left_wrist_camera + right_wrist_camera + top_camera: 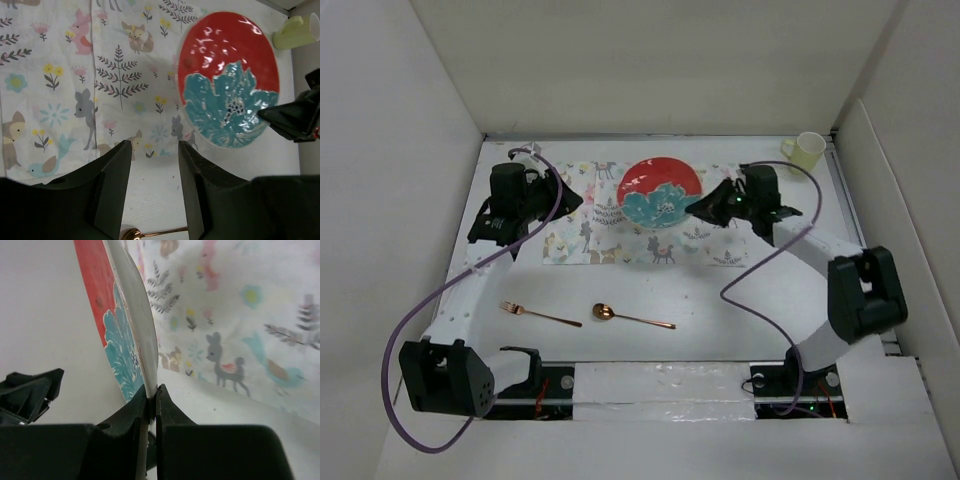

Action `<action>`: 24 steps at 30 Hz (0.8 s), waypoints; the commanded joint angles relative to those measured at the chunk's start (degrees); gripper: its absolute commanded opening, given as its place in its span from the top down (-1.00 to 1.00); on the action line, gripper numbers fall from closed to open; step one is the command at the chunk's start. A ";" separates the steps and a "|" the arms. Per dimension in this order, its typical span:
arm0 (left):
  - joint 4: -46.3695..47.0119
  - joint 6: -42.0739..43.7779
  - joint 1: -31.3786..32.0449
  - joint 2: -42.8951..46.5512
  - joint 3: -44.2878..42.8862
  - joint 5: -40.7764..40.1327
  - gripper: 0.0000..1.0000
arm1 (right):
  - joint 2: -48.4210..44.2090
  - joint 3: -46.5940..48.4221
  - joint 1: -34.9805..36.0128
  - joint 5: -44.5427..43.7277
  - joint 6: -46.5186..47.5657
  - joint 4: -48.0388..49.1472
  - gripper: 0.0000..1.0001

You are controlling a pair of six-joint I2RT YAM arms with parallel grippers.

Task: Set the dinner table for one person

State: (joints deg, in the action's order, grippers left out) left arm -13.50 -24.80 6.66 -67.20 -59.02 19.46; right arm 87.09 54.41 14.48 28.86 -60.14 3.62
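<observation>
A round red plate with a teal flower [660,192] is held above the deer-print placemat [590,240] on the white dinner table [720,300]. My right gripper [700,209] is shut on the plate's right rim [145,385] and holds it lifted. The plate also shows in the left wrist view [227,75]. My left gripper [568,198] is open and empty over the placemat's left part [75,85]; its fingers [120,170] frame bare table. A copper spoon [630,317] and a copper fork [540,314] lie on the table near the front.
A pale yellow-green cup [805,150] stands at the back right corner, lying sideways in the left wrist view [296,31]. White walls border the table on the left, back and right.
</observation>
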 commanded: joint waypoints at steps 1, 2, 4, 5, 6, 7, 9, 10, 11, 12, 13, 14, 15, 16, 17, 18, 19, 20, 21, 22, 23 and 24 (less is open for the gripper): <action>1.37 1.07 -0.15 2.86 -0.83 -0.39 0.21 | 6.31 10.70 3.00 6.47 -3.84 20.09 1.00; 1.37 1.24 -0.15 3.21 -0.74 -0.48 0.21 | 10.69 11.93 3.53 6.99 -6.63 22.11 1.00; 1.02 1.50 -0.15 3.92 -0.30 -1.18 0.21 | 14.67 14.75 4.06 7.61 -8.93 27.38 1.00; 0.84 1.68 -0.15 4.00 -0.30 -1.27 0.21 | 16.25 15.71 4.06 7.09 -10.16 27.76 1.00; 0.93 1.86 -0.15 4.35 -0.13 -1.53 0.21 | 19.23 16.77 4.59 7.09 -10.35 27.67 1.00; 0.84 2.03 -0.15 4.53 0.05 -1.97 0.21 | 20.39 18.26 4.59 7.09 -10.52 27.41 1.00; 0.67 2.12 -0.15 4.62 0.40 -2.58 0.21 | 23.63 18.89 5.11 6.04 -11.05 26.89 1.00; 0.66 2.12 -0.15 4.62 0.40 -2.59 0.21 | 23.65 18.89 5.12 6.03 -11.05 26.88 1.00; 0.75 2.12 -0.15 4.62 0.49 -2.76 0.21 | 24.35 18.71 5.12 5.77 -11.05 26.53 1.00; 0.84 2.12 -0.15 4.62 0.49 -2.76 0.21 | 24.70 18.19 5.73 5.59 -10.79 25.92 1.00; 0.67 2.12 -0.15 4.45 0.58 -2.94 0.21 | 25.06 18.01 5.73 5.50 -10.27 25.57 1.00; 0.84 2.12 -0.15 4.36 0.58 -3.11 0.21 | 25.32 17.75 5.73 5.33 -10.17 25.39 1.00; 0.84 2.12 -0.15 4.27 0.66 -3.20 0.21 | 25.85 17.31 6.26 5.24 -10.09 24.60 1.00; 0.84 2.21 -0.15 4.27 0.67 -3.29 0.21 | 26.11 16.70 6.26 5.15 -9.74 24.51 1.00; 0.67 2.21 -0.15 4.18 0.67 -3.47 0.21 | 26.29 16.26 6.26 5.15 -9.65 24.16 1.00; 0.58 2.21 -0.15 4.09 0.67 -3.55 0.21 | 26.46 15.82 6.26 4.98 -9.65 23.55 1.00; 0.58 2.30 -0.15 4.09 0.67 -3.64 0.21 | 26.47 14.59 6.78 4.37 -9.38 23.45 1.00; 0.58 2.30 -0.15 4.09 0.67 -3.73 0.21 | 26.38 14.06 6.79 4.01 -9.12 23.28 1.00; 0.66 2.30 -0.15 3.92 0.75 -3.82 0.21 | 26.12 13.62 6.79 3.49 -8.94 22.23 1.00; 0.66 2.30 -0.15 3.92 0.75 -3.82 0.21 | 26.03 13.18 6.79 2.87 -8.33 21.53 1.00; 0.75 2.30 -0.15 3.66 0.84 -3.99 0.21 | 25.94 12.48 6.79 2.69 -8.15 21.08 1.00; 0.84 2.30 -0.15 3.48 0.93 -3.99 0.21 | 25.85 12.12 6.79 2.60 -8.06 20.73 1.00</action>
State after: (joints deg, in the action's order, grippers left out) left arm -13.67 -23.35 6.66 -64.01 -58.61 16.01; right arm 115.68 66.39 20.73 29.32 -68.36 16.21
